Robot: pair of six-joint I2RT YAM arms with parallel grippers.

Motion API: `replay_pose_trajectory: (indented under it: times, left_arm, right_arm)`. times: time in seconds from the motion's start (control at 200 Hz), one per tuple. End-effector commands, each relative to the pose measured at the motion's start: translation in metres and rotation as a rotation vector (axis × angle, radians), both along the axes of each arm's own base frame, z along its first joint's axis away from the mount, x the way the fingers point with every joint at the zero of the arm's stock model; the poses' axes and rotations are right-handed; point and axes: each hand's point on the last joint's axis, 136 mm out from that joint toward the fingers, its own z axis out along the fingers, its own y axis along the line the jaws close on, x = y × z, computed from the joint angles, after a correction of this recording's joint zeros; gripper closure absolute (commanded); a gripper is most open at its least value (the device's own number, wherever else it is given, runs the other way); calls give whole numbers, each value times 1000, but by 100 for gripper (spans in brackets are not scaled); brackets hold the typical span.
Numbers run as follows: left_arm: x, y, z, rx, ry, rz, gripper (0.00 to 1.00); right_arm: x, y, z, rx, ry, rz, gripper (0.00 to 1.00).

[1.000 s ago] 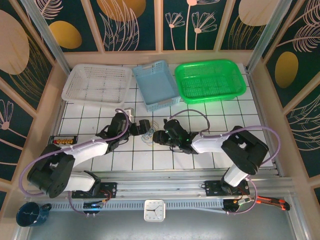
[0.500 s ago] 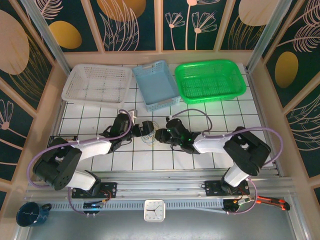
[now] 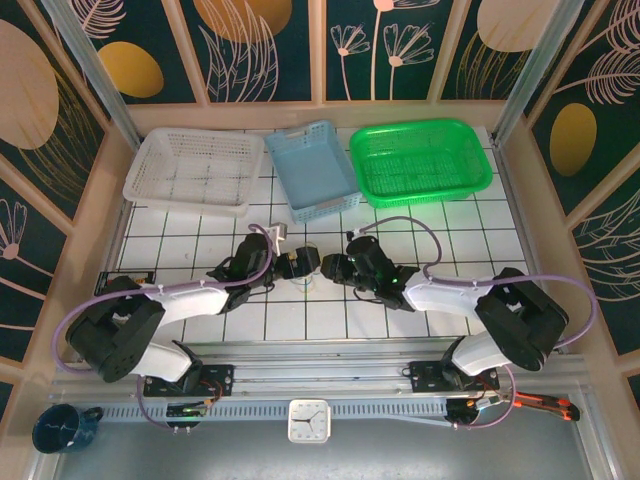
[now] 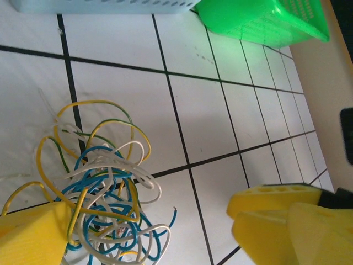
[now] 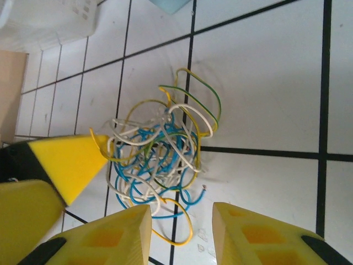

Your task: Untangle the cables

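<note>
Setting: white tiled table [image 3: 480, 230], with both arms stretched from its near edge toward its middle
Cables [image 4: 105, 204]: a single loose tangle of blue, white and yellow wires, some of the yellow streaked with green, lying flat on the tiles near the middle of the table, in front of the blue basket [image 3: 300, 210] and between the two claws
Left gripper [image 4: 149, 210]: claw spread wide and pinching nothing; in the left wrist view one yellow finger touches the edge of the tangle, while the other stands well apart from it across a bare tile
Right gripper [image 5: 181, 218]: claw spread and pinching nothing; the tips sit just beside the tangle, with a yellow loop and a blue wire end lying at the mouth of the gap
Contact: in the right wrist view a wedge-shaped yellow fingertip [image 5: 66, 160] of the left claw touches a yellow loop at the side of the tangle
Far edge: white basket [image 3: 140, 175], blue basket and green basket [image 3: 420, 197] in a row from left to right, all well apart from the tangle
</note>
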Motion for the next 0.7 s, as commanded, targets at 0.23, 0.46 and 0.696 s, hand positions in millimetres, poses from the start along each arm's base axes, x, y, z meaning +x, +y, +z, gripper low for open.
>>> replay_pose_trajectory:
  times: [0.23,0.46,0.696]
  left_arm:
    - [24,53,20,184,-81,268,1]
    - [35,53,27,197,-108,241,1]
    - [36,51,34,177,-128,227,1]
  right_arm:
    - [-2,9,-6,2,30,-11,63]
    - [3,26,-11,-2,46,8,63]
    - [9,33,-21,-13,59,5,67]
